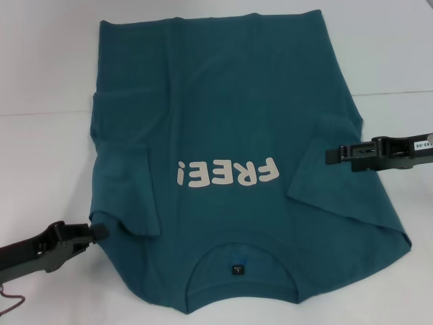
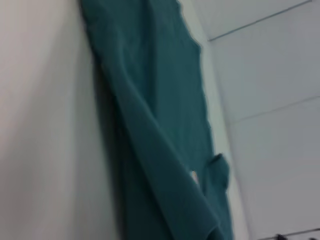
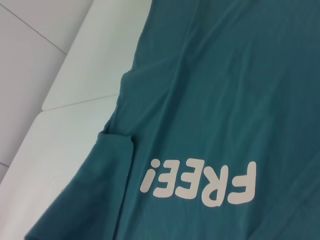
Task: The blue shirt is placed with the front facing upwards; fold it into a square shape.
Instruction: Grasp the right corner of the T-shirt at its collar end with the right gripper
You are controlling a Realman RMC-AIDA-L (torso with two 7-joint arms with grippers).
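The blue shirt (image 1: 230, 115) lies flat on the white table (image 1: 40, 68), front up, with its neck and small dark label (image 1: 237, 269) nearest me. The white "FREE!" lettering (image 1: 228, 174) reads upside down to me. Both sleeves are folded inward over the body, the left one (image 1: 128, 196) and the right one (image 1: 338, 193). My left gripper (image 1: 101, 231) is at the shirt's left edge beside the folded sleeve. My right gripper (image 1: 331, 154) is over the shirt's right side above the folded sleeve. The shirt also shows in the left wrist view (image 2: 160, 100) and the right wrist view (image 3: 225, 90).
A seam line (image 1: 40, 114) crosses the white table behind the shirt's middle. Bare table lies to the left and right of the shirt. The shirt's hem (image 1: 210, 17) reaches the far part of the table.
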